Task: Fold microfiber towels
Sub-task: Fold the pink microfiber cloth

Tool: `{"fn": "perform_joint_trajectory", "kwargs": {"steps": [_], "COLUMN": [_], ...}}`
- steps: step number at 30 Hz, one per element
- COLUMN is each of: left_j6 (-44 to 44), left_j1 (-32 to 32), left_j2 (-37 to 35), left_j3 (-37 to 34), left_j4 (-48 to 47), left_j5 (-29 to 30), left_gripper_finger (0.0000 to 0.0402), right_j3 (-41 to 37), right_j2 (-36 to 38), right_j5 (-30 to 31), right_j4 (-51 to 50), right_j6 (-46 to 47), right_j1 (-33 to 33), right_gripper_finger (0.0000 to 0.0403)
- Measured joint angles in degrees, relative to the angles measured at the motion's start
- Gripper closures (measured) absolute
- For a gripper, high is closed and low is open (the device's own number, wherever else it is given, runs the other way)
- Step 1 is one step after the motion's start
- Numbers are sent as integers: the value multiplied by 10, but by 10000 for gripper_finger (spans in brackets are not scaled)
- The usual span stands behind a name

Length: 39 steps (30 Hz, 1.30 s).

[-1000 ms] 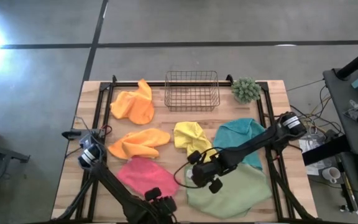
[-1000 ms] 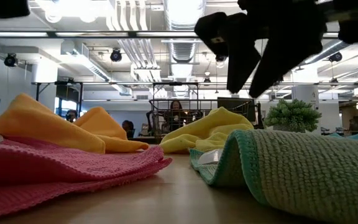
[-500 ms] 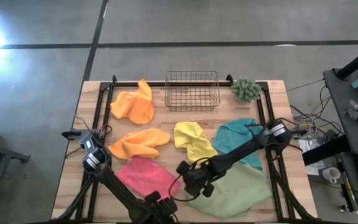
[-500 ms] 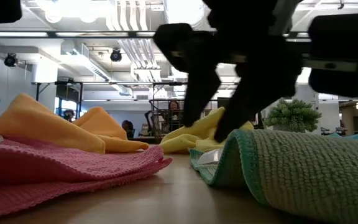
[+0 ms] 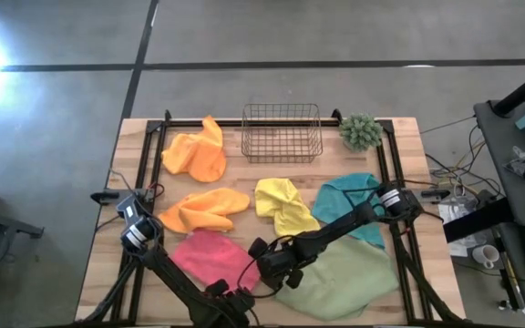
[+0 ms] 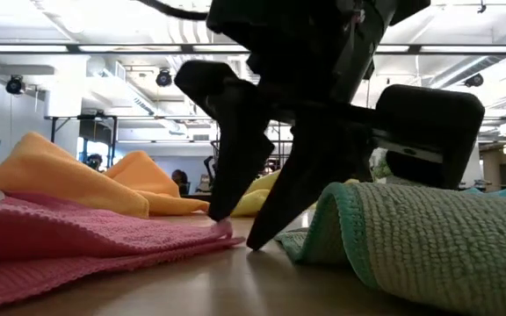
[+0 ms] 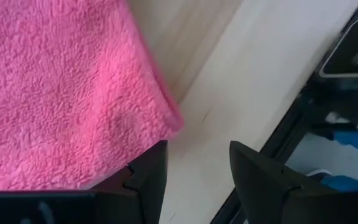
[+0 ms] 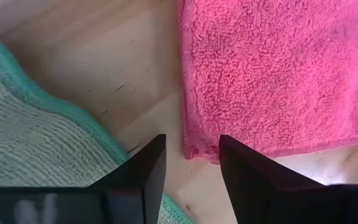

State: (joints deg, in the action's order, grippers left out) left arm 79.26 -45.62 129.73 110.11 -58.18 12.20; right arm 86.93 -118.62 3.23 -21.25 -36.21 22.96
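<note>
A pink towel [image 5: 212, 255] lies flat at the table's near left. A larger light green towel [image 5: 340, 278] lies to its right. My right gripper [image 5: 261, 262] is open and low over the table. Its fingers stand on either side of the pink towel's right corner [image 8: 197, 152], as the low view [image 6: 240, 235] also shows. My left gripper [image 5: 231, 296] is open and empty at the table's near edge, beside the pink towel's near corner [image 7: 166, 121]. Two orange towels [image 5: 199, 155] [image 5: 203, 210], a yellow towel [image 5: 281, 205] and a teal towel [image 5: 349, 205] lie crumpled farther back. My right gripper points down at the table from the right. Its two fingers straddle the pink towel's right corner [image 6: 225, 228]. One fingertip [image 6: 222, 215] stands right at that corner, but I cannot tell whether it touches the cloth.
A wire basket [image 5: 281, 132] stands at the far middle and a small green plant [image 5: 361, 132] at the far right. Bare wood [image 8: 104, 68] shows between the pink towel and the light green towel's teal-edged rim [image 8: 36, 143].
My right gripper has gone down and toward the table's near left, from above the light green towel to the pink towel's right corner. Its fingers stay open. The towels have not moved.
</note>
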Motion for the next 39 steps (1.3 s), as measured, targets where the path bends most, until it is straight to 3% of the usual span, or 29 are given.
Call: {"fn": "perform_joint_trajectory", "kwargs": {"steps": [17,22,29,39], "left_j6": [14,14,13,-1], "left_j1": [-21,-17,-12,-9], "left_j2": [0,0,0,0], "left_j3": [-8,-9,-9,-10], "left_j4": [-30,-28,-22,34], "left_j5": [-20,-15,19,32], "left_gripper_finger": [244,244,244,244], "right_j3": [3,2,9,9], "right_j2": [-29,-30,-34,-34], "right_j5": [10,8,7,10], "right_j4": [42,56,57,56], "right_j6": [-22,-8,34,64], "right_j1": [-9,-12,-15,-16], "right_gripper_finger": [279,309,386,394]}}
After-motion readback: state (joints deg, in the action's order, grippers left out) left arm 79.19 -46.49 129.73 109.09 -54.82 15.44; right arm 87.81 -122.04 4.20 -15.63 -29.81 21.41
